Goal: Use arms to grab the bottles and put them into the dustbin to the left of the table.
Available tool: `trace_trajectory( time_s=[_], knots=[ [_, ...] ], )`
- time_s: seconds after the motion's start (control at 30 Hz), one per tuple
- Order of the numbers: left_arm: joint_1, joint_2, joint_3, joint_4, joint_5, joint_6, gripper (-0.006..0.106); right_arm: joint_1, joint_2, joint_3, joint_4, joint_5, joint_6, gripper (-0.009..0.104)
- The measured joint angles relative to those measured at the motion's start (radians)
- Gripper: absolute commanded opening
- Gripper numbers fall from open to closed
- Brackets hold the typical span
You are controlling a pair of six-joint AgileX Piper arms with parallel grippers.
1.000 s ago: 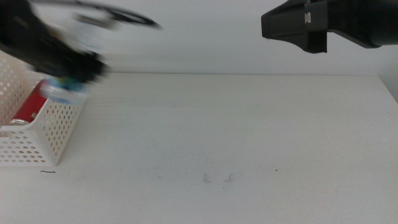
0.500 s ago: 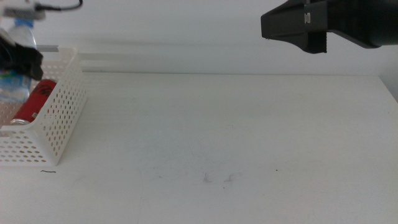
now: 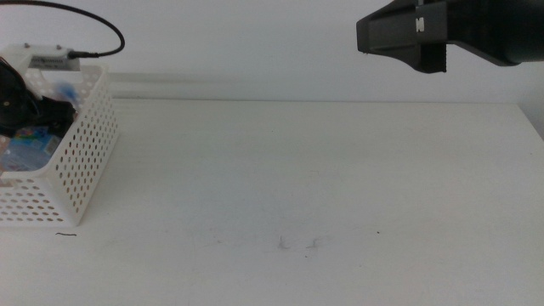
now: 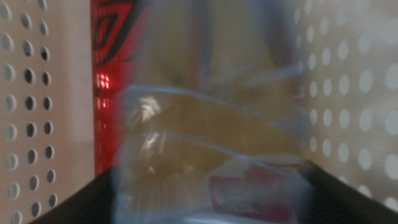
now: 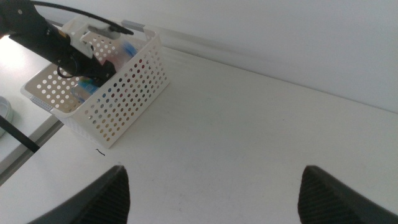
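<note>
We are lowering the water bottle (image 4: 211,130) into the dustbin (image 3: 81,166) with the left gripper (image 3: 30,115), its jaws opening around the bottle, beside the red can (image 4: 115,74) lying inside. Next we are likely lifting clear, while the right gripper (image 5: 211,186) is waiting open, high above the table (image 3: 323,187).

You had almost nothing legible to read. The red can (image 4: 112,81) in the left wrist view carried black stylised lettering near its end, cut off and too blurred to make out. The clear water bottle (image 4: 211,143) in front of it showed a red patch of label, unreadable. In the middle view, a small white mark sat on the right arm's dark housing (image 3: 419,24), too small to read.
</note>
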Motion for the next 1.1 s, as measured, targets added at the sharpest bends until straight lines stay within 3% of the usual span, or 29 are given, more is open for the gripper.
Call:
trace_trajectory(
  time_s=[0.33,0.77,1.1],
  knots=[
    [-0.009,-0.142,0.011,-0.054,0.087,-0.025,0.094,0.0,0.0,0.0,0.002,0.0,0.0,0.074],
    [-0.157,-0.915,0.391,-0.085,-0.045,-0.095,0.094,0.0,0.0,0.0,0.002,0.0,0.0,0.074],
    [-0.163,-1.335,0.471,-0.051,-0.079,-0.131,0.094,0.0,0.0,0.0,0.002,0.0,0.0,0.074]
  ],
)
